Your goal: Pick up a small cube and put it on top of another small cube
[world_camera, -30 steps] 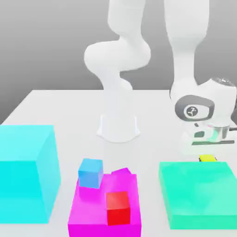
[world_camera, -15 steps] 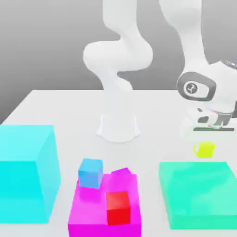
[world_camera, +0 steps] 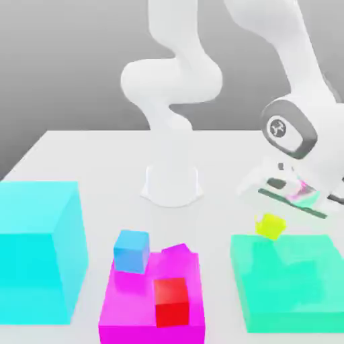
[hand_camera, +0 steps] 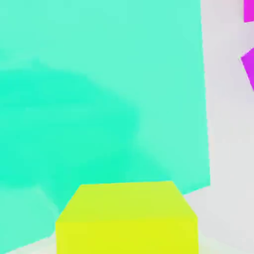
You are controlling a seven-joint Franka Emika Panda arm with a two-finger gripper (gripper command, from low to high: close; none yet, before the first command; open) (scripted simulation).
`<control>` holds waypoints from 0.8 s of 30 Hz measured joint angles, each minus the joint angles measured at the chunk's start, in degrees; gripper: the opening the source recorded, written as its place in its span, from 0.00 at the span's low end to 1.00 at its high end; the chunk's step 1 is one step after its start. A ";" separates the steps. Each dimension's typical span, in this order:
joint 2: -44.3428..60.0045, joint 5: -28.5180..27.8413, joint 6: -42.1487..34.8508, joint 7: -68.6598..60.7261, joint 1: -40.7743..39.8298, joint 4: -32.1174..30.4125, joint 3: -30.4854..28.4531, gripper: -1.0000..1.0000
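Note:
The small cube (world_camera: 270, 226), tiny and bright yellow, hangs in the air just over the far edge of a flat teal block (world_camera: 289, 289). It hangs slightly tilted. My gripper (world_camera: 272, 219) is shut on it from above, and the white hand leans over toward the exterior view's right. In the hand view the yellow cube (hand_camera: 126, 218) sits close to the camera with the teal block (hand_camera: 99, 89) beneath it. A light-blue small cube (world_camera: 132, 250) and a red small cube (world_camera: 171, 301) rest on a magenta block (world_camera: 134, 316) at the front middle.
A large cyan cube (world_camera: 37, 248) stands at the exterior view's left. A small magenta cube (world_camera: 178, 253) sits on the table behind the magenta block. The arm's white base (world_camera: 172, 185) stands mid-table. A magenta edge (hand_camera: 248, 64) shows in the hand view.
The yellow cube has left the table, rising and shifting toward the exterior view's left with the gripper. The hand has tilted.

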 joint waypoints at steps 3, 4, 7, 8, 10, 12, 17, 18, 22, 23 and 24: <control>-0.97 2.51 -0.86 6.06 -3.16 2.60 -3.67 0.00; -1.39 3.33 -0.96 8.12 -4.34 3.44 -4.83 0.00; -2.92 5.55 -0.47 14.97 -8.86 5.85 -7.93 0.00; -3.49 6.08 0.14 17.81 -10.53 6.59 -8.89 0.00; -4.77 6.95 1.65 23.83 -13.80 8.02 -10.68 0.00; -6.18 7.61 3.53 30.26 -16.95 9.43 -12.30 0.00; -4.61 6.17 9.89 41.62 -19.29 10.67 -11.62 0.00; -3.54 5.62 11.31 42.21 -19.22 10.37 -11.67 0.00; -0.21 4.04 15.41 43.56 -18.79 9.39 -11.93 1.00; -0.21 4.04 15.41 43.56 -18.79 9.39 -11.93 1.00; -0.21 4.04 15.41 43.56 -18.79 9.39 -11.93 1.00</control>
